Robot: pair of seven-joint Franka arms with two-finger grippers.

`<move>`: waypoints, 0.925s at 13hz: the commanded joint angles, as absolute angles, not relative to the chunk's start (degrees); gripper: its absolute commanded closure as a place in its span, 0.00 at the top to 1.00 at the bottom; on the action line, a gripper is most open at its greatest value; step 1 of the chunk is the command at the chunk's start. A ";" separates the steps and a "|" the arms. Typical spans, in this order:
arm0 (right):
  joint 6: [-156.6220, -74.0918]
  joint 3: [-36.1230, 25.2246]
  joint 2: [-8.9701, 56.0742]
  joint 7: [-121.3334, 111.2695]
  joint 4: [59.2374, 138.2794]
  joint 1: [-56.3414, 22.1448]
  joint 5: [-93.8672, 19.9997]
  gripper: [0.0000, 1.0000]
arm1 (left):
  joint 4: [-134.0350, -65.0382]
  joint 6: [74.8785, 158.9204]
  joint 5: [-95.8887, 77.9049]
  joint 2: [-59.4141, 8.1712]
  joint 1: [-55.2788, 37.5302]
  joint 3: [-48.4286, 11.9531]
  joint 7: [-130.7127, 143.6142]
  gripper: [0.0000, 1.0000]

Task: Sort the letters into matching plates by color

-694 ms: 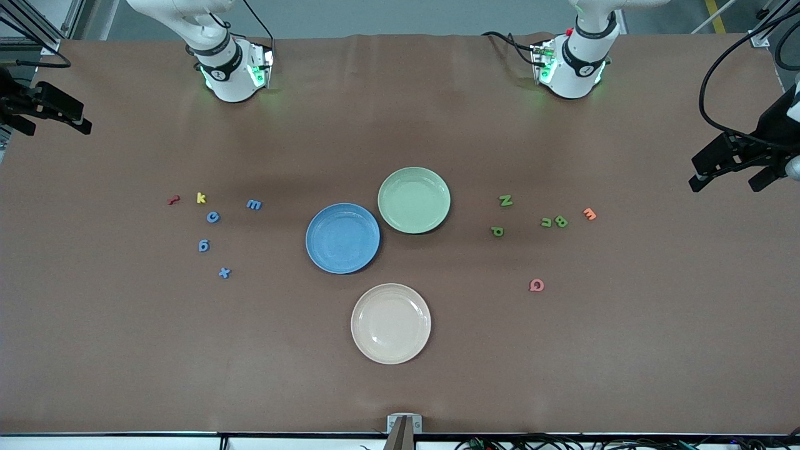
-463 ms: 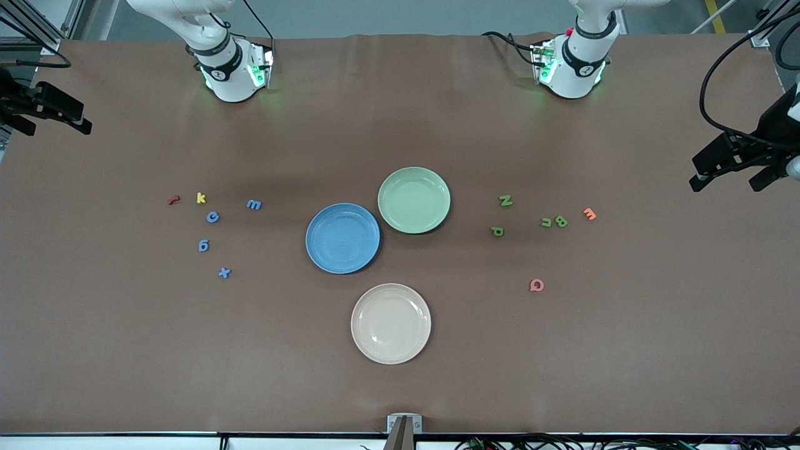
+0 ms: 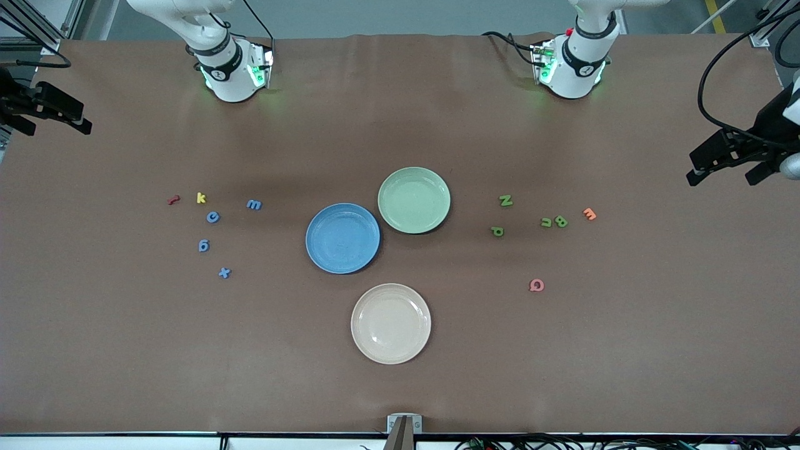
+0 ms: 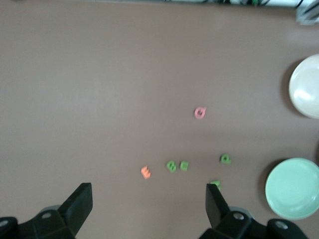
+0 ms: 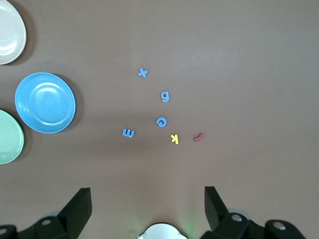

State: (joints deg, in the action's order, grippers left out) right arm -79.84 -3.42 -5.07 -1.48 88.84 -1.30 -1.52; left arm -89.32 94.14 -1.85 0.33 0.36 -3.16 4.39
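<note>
Both hands are released and hold nothing. The left hand (image 3: pixel 731 167) hangs over its desk (image 3: pixel 400 387) end, green letters (image 3: pixel 553 221) near, green plate (image 3: pixel 414 200) farther. The right hand (image 3: pixel 50 119) waits at its end, blue letters (image 3: pixel 213 217) near, blue plate (image 3: pixel 342 238) farther.

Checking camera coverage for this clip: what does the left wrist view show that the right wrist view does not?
Only the left wrist view: four green letters, an orange letter, a pink letter, and the open left gripper.

Only the right wrist view: the blue plate, four blue letters, a yellow letter, a red letter, and the open right gripper.

Both: the green plate, the cream plate and the brown table.
</note>
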 commanded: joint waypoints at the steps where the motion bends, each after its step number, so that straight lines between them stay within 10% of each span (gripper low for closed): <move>1: -79.89 -3.60 -6.33 -1.93 89.82 -1.41 -1.93 1.00 | -94.46 93.16 -1.58 0.70 0.70 -3.60 4.57 1.00; 12: -86.03 -3.96 9.48 -2.02 87.71 0.17 0.61 1.00 | -121.64 123.20 -1.50 -4.55 -0.35 -10.01 20.18 1.00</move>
